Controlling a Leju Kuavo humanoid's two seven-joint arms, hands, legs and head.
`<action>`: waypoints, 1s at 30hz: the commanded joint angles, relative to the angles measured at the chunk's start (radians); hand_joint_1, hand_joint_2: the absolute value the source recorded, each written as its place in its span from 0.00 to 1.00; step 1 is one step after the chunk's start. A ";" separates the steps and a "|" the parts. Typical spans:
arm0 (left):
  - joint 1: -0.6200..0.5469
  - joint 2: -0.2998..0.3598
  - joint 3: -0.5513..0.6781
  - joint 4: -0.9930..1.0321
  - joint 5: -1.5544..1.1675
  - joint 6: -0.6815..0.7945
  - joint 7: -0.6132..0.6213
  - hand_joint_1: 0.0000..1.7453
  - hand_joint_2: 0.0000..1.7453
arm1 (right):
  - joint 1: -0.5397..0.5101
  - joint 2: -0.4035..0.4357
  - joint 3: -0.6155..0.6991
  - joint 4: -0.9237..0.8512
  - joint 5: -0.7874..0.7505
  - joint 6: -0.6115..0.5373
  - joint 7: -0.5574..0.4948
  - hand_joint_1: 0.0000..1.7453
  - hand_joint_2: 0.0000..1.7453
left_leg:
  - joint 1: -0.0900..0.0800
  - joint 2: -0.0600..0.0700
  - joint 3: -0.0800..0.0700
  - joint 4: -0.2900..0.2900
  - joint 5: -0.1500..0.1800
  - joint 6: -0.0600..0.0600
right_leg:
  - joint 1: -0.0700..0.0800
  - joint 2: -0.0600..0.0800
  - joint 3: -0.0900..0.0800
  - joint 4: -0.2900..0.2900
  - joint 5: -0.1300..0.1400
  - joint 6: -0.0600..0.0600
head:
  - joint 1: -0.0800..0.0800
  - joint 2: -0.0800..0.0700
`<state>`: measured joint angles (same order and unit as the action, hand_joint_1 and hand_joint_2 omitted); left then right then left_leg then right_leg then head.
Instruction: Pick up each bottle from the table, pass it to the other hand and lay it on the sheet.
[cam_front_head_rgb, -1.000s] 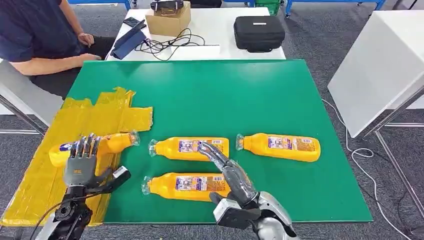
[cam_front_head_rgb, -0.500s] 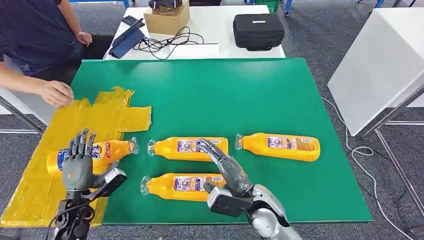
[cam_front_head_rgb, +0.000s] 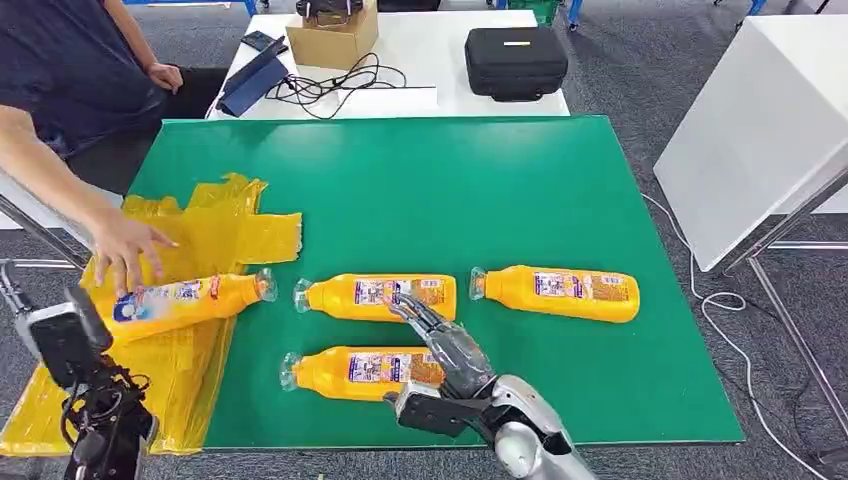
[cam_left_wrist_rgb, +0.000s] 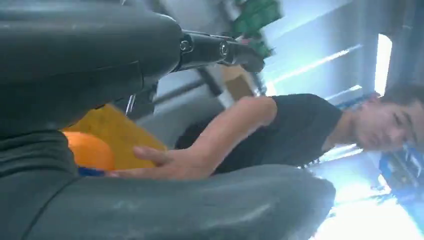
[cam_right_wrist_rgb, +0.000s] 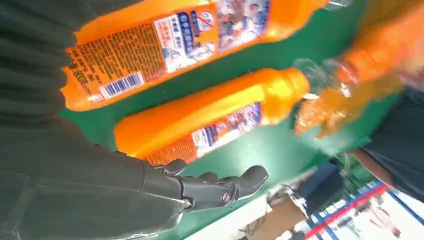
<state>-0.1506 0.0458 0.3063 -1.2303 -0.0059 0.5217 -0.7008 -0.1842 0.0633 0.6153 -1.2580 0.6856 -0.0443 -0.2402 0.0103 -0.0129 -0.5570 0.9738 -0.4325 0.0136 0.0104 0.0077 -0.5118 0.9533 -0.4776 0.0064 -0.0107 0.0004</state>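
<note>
Right robot hand hovers open; four bottles, one sheet.

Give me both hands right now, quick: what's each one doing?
Left hand: holds nothing; open.
Right hand: open, fingers stretched out over the nearest bottle, holding nothing.

Green table: yellow sheet on left side, three orange bottles lying directly on it.
</note>
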 joint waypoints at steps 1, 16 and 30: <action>-0.028 -0.034 0.050 -0.063 0.029 -0.066 0.003 0.00 0.00 | -0.048 0.028 0.113 0.209 0.143 -0.029 0.109 0.00 1.00 | 0.000 -0.001 0.002 -0.001 0.000 0.000 | 0.000 -0.002 0.002 -0.002 0.000 0.001 | 0.000 0.000; -0.060 -0.069 0.176 -0.040 0.053 -0.117 0.003 0.00 0.00 | -0.038 0.063 0.170 0.295 0.303 0.046 0.291 0.84 1.00 | 0.001 0.003 0.007 -0.002 0.000 -0.001 | 0.001 0.001 0.005 -0.003 0.001 0.002 | 0.000 0.000; -0.050 -0.087 0.253 -0.043 0.082 -0.145 0.003 0.00 0.00 | -0.066 0.080 0.175 0.361 0.344 0.113 0.318 1.00 1.00 | 0.001 0.009 0.016 -0.002 -0.001 -0.002 | 0.002 0.008 0.009 -0.002 0.003 -0.002 | 0.000 0.000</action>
<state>-0.1762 -0.0011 0.4863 -1.2970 0.0648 0.3857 -0.7008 -0.2609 0.1495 0.7572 -1.0315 1.0193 0.0141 0.0656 0.0118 -0.0024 -0.5416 0.9730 -0.4340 0.0115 0.0125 0.0185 -0.5031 0.9528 -0.4754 0.0025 -0.0107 0.0004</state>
